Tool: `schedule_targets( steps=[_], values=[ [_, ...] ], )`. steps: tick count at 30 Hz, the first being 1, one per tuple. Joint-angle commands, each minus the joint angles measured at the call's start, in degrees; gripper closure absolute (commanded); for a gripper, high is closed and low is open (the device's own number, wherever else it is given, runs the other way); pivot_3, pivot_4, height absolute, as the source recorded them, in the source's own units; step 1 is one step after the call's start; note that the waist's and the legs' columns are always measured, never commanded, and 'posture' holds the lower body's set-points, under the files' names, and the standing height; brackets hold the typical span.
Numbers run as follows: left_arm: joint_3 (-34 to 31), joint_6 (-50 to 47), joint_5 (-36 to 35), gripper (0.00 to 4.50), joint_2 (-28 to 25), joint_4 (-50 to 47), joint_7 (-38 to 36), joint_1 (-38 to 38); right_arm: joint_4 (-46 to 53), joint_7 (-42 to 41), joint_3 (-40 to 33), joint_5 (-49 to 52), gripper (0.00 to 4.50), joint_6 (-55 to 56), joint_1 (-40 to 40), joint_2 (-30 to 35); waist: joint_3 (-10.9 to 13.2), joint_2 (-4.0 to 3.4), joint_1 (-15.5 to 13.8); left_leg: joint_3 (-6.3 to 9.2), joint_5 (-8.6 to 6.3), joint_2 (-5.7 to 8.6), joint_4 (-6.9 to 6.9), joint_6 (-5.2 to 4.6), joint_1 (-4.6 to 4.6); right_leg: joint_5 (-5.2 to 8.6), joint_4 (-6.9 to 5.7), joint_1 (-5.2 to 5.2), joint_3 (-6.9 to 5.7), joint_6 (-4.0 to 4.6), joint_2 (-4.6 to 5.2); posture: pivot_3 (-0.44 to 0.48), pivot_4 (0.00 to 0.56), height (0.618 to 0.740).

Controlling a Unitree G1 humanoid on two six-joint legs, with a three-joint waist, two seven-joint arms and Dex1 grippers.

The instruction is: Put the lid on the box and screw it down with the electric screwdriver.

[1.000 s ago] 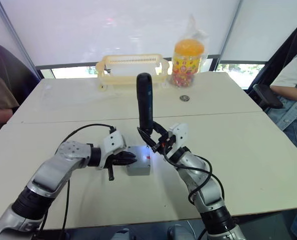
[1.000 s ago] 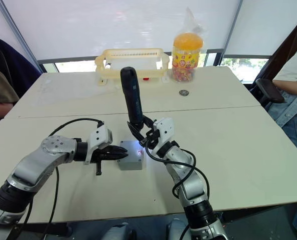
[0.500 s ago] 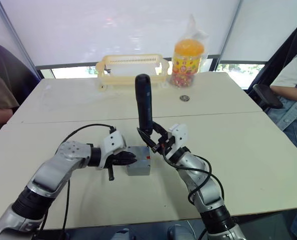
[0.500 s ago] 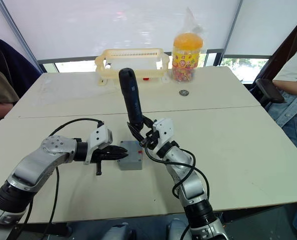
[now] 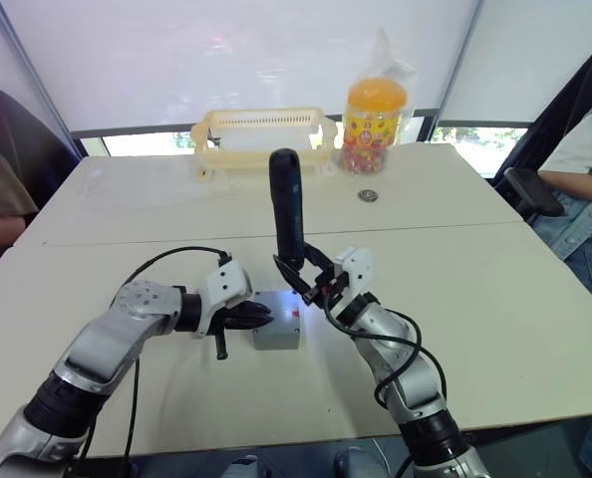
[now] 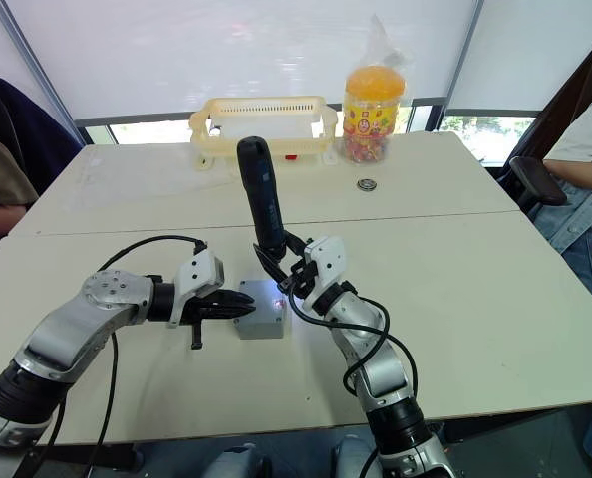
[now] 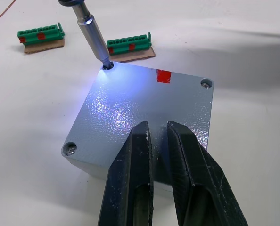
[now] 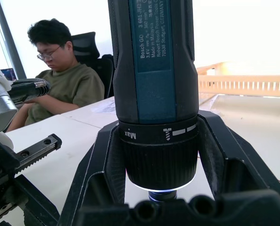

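**Screwdriver bit in a corner screw of the lidded box**

The box (image 5: 276, 332) sits near the middle of the table (image 5: 495, 299) with the lid (image 7: 144, 108) already on top of it. A small red mark shows on the lid near one edge, and screws sit in at least two other corner holes.

The right gripper (image 5: 314, 284) is clenched around the lower body of the electric screwdriver (image 5: 287, 211), its forearm rising from the near edge of the table and bent inward at the wrist. The tool stands almost upright, leaning slightly away from the robot, and its metal bit touches the screw hole at one corner of the lid, where the tool's light glows on the grey surface.

The left arm reaches in from the left, forearm low and roughly level over the table. The left gripper (image 7: 155, 141) has its two fingers nearly together, tips over the lid's left side with nothing between them.

Two green connectors (image 7: 40, 36) lie on the table just to the right of the box.
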State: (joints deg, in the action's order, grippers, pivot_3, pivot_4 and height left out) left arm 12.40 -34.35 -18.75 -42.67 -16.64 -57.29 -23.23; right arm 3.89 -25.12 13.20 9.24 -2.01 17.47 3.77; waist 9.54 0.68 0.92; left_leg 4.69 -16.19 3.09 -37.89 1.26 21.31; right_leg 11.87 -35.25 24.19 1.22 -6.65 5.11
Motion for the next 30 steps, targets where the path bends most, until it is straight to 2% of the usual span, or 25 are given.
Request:
schedule_targets(
  steps=[1, 9, 12, 16, 20, 25, 28, 30],
  values=[
    [0.9, -0.3, 1.2, 3.94, -0.3, 0.6, -0.2, 0.6, -3.7, 0.1, 0.5, -1.6, 2.77, -1.7, -1.7, 0.9, 0.0, 0.0, 0.0, 0.0, 0.0, 0.0, 0.0, 0.0, 0.0, 0.0, 0.0, 0.0, 0.0, 0.0, 0.0, 0.0, 0.15, 0.74],
    [1.7, 0.2, 1.8, 3.94, -0.2, 0.9, -0.3, 0.7, -1.4, 0.7, -0.8, -1.6, 2.77, -1.7, 0.5, 1.4, 0.0, 0.0, 0.0, 0.0, 0.0, 0.0, 0.0, 0.0, 0.0, 0.0, 0.01, 0.0, 0.0, 0.0, 0.0, 0.0, 0.15, 0.74],
    [3.0, 1.4, 3.3, 3.94, -0.7, 1.8, -1.1, 0.8, 4.8, 0.6, -1.7, -0.1, 2.77, -4.7, 3.0, 2.2, 0.0, -0.02, -0.1, 0.01, 0.0, 0.0, 0.0, 0.0, 0.02, 0.0, 0.01, 0.01, -0.01, 0.0, 0.01, 0.0, 0.15, 0.74],
    [3.1, 1.9, 3.7, 3.94, -0.8, 2.3, -1.7, 0.9, 17.1, 2.9, -4.1, 4.8, 2.77, -15.3, 7.7, 1.7, 0.1, -0.11, -0.1, 0.02, 0.0, 0.0, 0.0, 0.0, 0.12, 0.0, 0.02, 0.11, -0.01, 0.0, 0.02, 0.0, 0.15, 0.74],
    [3.1, 2.1, 4.0, 3.94, -0.1, 3.1, -1.9, 0.9, 22.2, 4.5, -6.9, 8.5, 2.77, -22.3, 10.2, 1.8, 0.1, -0.17, -0.1, 0.03, 0.0, 0.0, 0.06, 0.0, 0.15, 0.0, 0.05, 0.17, -0.01, -0.01, 0.02, 0.0, 0.15, 0.74],
    [1.9, 1.6, 3.3, 3.94, 0.8, 3.0, -0.8, 1.1, 26.1, 8.9, -16.6, 20.6, 2.77, -32.9, 15.3, 1.1, 0.1, -0.17, -0.1, 0.03, 0.0, -0.04, 0.13, 0.0, 0.12, 0.0, 0.07, 0.16, -0.01, 0.0, 0.02, 0.0, 0.15, 0.74],
    [-3.0, -3.3, -1.4, 3.94, 1.1, -0.1, 0.3, -0.3, 24.9, 10.1, -25.7, 32.0, 2.77, -44.3, 19.1, 7.2, 0.3, -0.15, -0.3, 0.05, 0.0, -0.05, 0.13, 0.0, 0.16, 0.0, 0.08, 0.16, -0.02, 0.0, 0.08, 0.0, 0.15, 0.74],
    [-7.0, -7.7, -5.5, 3.94, 0.5, -3.4, 1.1, -1.1, 23.2, 10.3, -30.8, 39.8, 2.77, -53.3, 20.4, 13.5, 0.5, -0.15, -0.2, 0.06, 0.0, -0.04, 0.13, -0.02, 0.21, 0.0, 0.15, 0.16, -0.05, -0.01, 0.11, 0.0, 0.15, 0.74]
  ],
)
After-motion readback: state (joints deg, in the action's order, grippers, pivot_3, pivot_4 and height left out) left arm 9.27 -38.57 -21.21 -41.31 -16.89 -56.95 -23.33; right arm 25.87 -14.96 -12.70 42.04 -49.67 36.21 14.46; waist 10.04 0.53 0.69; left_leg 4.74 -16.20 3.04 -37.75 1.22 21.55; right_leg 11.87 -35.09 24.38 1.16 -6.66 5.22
